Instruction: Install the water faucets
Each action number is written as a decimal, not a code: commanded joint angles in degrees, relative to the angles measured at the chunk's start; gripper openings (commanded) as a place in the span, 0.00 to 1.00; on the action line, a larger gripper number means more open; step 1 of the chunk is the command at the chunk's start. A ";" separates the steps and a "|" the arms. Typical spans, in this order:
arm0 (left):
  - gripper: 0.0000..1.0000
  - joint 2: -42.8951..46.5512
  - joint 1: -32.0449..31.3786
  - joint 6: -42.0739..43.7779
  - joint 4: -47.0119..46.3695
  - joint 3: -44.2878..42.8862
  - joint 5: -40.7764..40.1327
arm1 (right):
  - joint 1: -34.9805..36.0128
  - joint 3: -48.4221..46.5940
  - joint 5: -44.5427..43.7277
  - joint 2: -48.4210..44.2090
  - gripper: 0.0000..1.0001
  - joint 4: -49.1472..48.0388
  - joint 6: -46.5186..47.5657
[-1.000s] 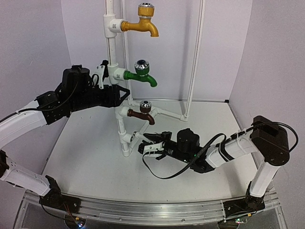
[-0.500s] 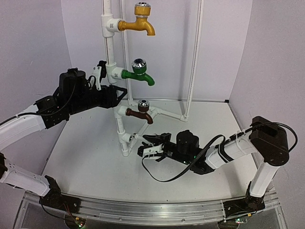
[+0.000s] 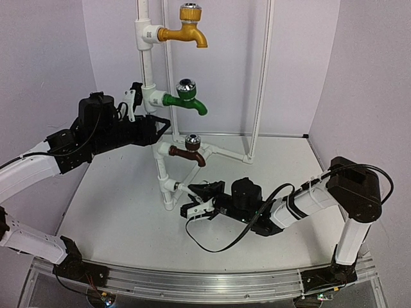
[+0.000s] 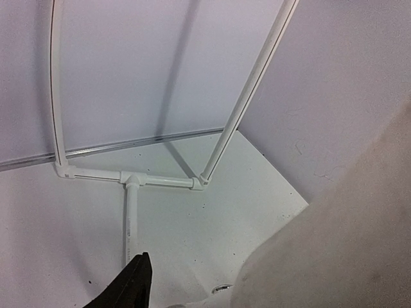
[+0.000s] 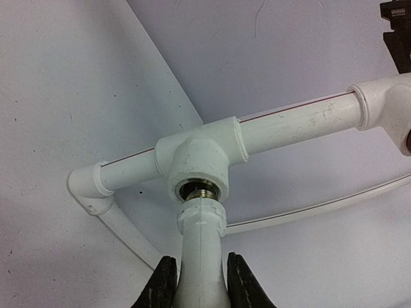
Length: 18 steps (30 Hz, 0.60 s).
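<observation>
The white faucet [image 5: 202,256] is held in my right gripper [image 5: 198,273], fingers shut on its body. Its brass threaded end sits at the mouth of the lowest white T-fitting [image 5: 199,160]. In the top view my right gripper [image 3: 196,200] lies low on the table by that fitting [image 3: 171,186]. Yellow [image 3: 186,32], green [image 3: 186,99] and brown [image 3: 188,151] faucets sit in the vertical pipe [image 3: 149,67]. My left gripper [image 3: 159,128] is closed around the pipe between the green and brown faucets. In the left wrist view only one black finger [image 4: 131,289] shows.
The pipe stand has white base rails on the table [image 4: 157,180] and a tall slanted post [image 3: 263,77]. Purple walls close in at the back and both sides. A black cable [image 3: 221,237] loops on the table beneath my right arm.
My right gripper has moved left with the white faucet, bringing its threaded end to the lowest fitting. My left arm and the pipe stand shifted slightly left, then held still.
</observation>
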<state>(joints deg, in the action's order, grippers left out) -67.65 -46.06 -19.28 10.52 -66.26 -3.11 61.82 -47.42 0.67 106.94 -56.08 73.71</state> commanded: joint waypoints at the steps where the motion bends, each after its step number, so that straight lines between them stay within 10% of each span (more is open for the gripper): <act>1: 0.00 1.42 0.62 0.95 1.89 0.54 -1.18 | 0.43 -3.08 -0.60 1.10 0.00 -4.77 0.46; 18: 0.00 2.90 0.62 -1.55 0.54 3.11 2.25 | 0.92 -3.10 -0.67 2.60 0.00 -9.86 -1.09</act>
<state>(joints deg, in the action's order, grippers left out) -66.78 -45.10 -6.14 5.90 -65.44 -6.03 62.43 -48.24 0.69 108.39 -60.91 73.91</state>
